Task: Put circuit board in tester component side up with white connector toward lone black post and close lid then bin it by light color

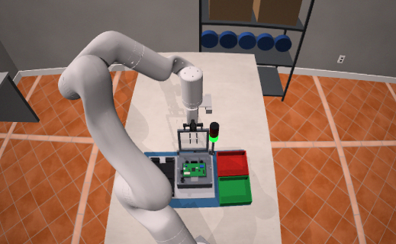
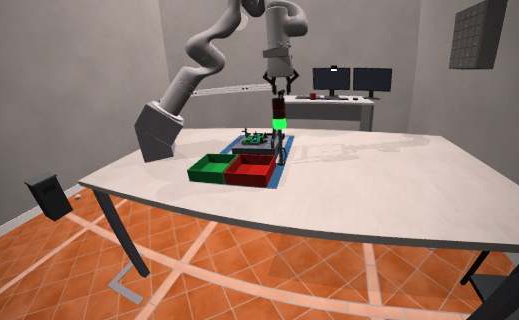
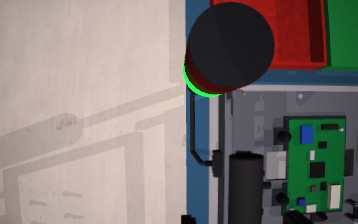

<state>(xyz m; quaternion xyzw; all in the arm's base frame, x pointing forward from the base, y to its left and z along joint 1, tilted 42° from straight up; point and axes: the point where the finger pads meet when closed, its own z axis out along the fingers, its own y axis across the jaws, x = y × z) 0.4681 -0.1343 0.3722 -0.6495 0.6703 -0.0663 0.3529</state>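
The green circuit board [image 1: 199, 169] [image 2: 253, 140] [image 3: 324, 165] lies flat in the grey tester [image 1: 211, 179] [image 3: 330, 103], component side up. Its white connector [image 1: 187, 173] [image 3: 334, 196] is at the corner near the lone black post [image 1: 182, 179]. The pins in its holes are too small to judge. The lid [image 1: 178, 142] stands upright, open. The signal light [image 1: 214, 138] [image 2: 279, 123] [image 3: 200, 86] shines green. My gripper [image 1: 193, 126] [image 2: 281, 90] is partly open and empty, pointing down, close above the raised lid's top edge. Any contact there is unclear.
The red bin [image 1: 233, 164] [image 2: 250, 170] [image 3: 295, 35] and green bin [image 1: 234, 191] [image 2: 212, 167] [image 3: 355, 35] stand side by side beside the tester. The black tray [image 1: 165, 175] is on its other side, partly hidden by the arm. The signal light's pole stands beside the lid.
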